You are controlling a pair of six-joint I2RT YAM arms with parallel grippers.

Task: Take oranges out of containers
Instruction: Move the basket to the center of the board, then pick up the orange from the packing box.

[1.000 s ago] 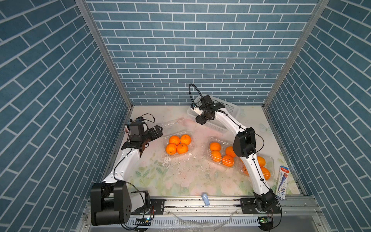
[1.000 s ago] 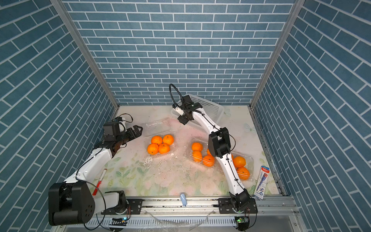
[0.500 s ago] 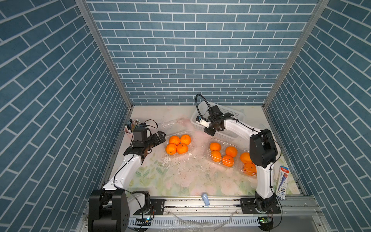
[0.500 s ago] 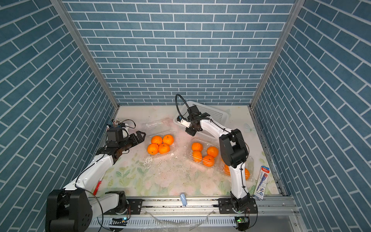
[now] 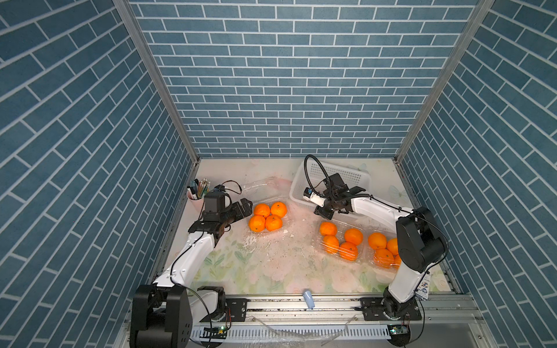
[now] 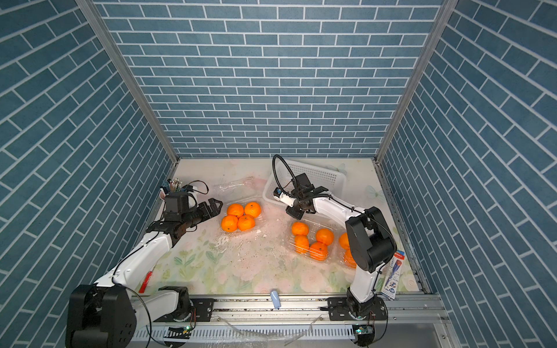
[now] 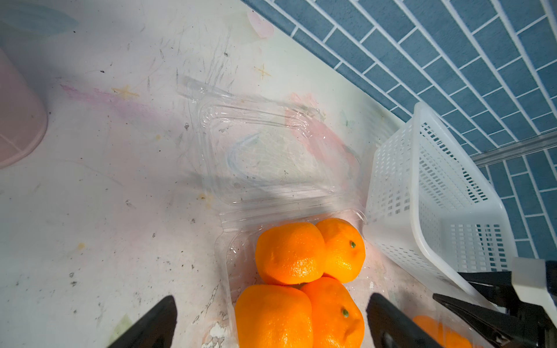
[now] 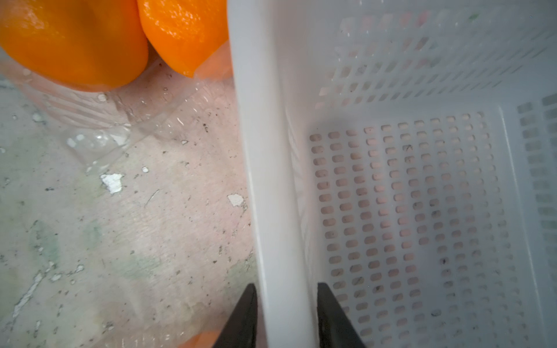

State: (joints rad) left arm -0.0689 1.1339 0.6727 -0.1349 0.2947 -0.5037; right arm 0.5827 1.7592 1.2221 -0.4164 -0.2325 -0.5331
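Observation:
Three clear containers lie on the table in both top views. The left container [image 5: 286,211] has its lid [image 7: 265,150] folded back and holds four oranges [image 5: 268,217]. The middle container [image 5: 316,244] holds four oranges [image 5: 340,242]. My right arm partly hides the right container [image 5: 369,259] and its oranges [image 5: 380,248]. My left gripper [image 5: 245,206] is open just left of the left container, and its fingers [image 7: 156,322] are above and to the left of the nearest oranges [image 7: 272,316] without touching them. My right gripper [image 8: 287,301] is partly open around the front rim of the white basket [image 8: 280,150].
The white perforated basket [image 5: 346,177] sits at the back right, next to the left container. A pink cup of pens [image 5: 196,195] stands by the left wall. A boxed tube [image 6: 393,277] lies at the front right, a red pen [image 6: 146,280] at the front left.
My right arm drew back from the rear, and the basket slid forward toward the containers with it. My left gripper moved closer to the left container, still open.

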